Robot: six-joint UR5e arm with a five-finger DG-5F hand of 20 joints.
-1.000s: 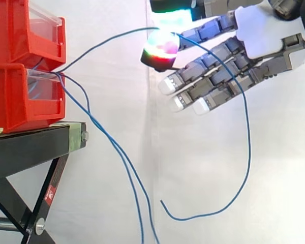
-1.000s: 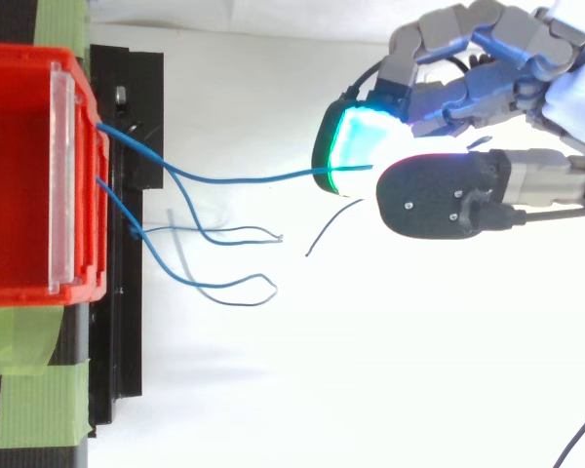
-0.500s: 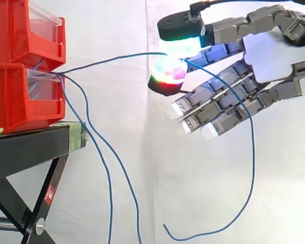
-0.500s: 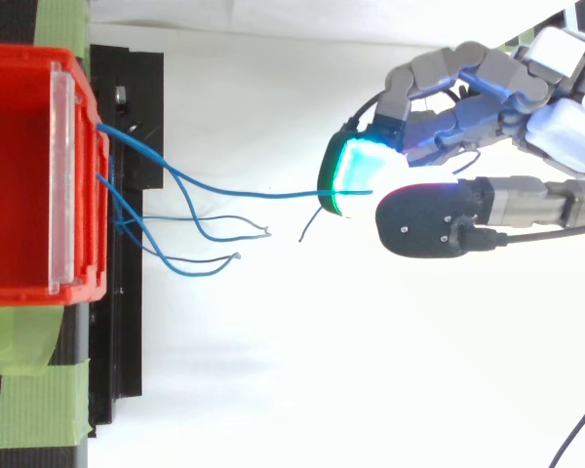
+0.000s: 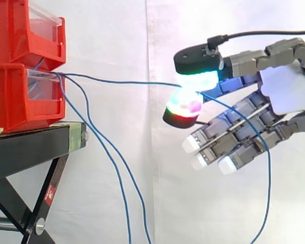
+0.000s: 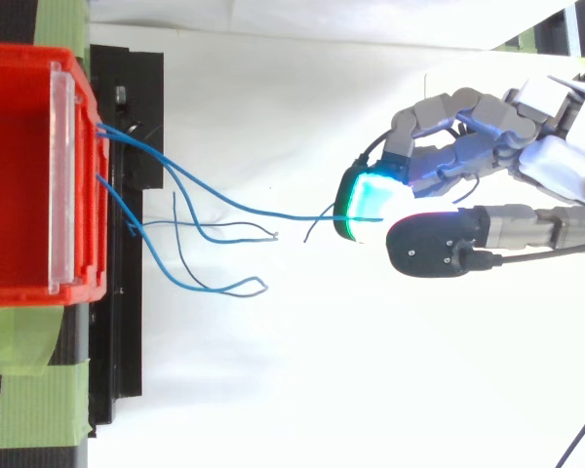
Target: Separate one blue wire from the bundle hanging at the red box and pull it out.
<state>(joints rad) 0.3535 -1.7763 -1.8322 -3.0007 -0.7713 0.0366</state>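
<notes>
One blue wire (image 5: 122, 82) runs taut from the front of the lower red box (image 5: 21, 96) to my hand (image 5: 287, 91), which is shut on it: the wire is pinched between the thumb pad (image 5: 195, 80) and a glowing fingertip (image 5: 184, 103). Past the pinch it droops down and off the bottom edge on the right. From above, the same wire (image 6: 244, 203) leads from the red box (image 6: 19, 175) to the hand (image 6: 565, 166). The other blue wires (image 5: 112, 168) of the bundle hang loose from the box front.
A second red bin (image 5: 25, 30) is stacked on the lower one, both on a black stand (image 5: 25, 152) with a diagonal leg. Green tape (image 6: 24, 390) marks the stand's near end. A white curtain backs the scene.
My hand has moved down and to the right, away from the box, with the wire still pinched. The wire's span from the box has flattened and lengthened. The loose wires have swung.
</notes>
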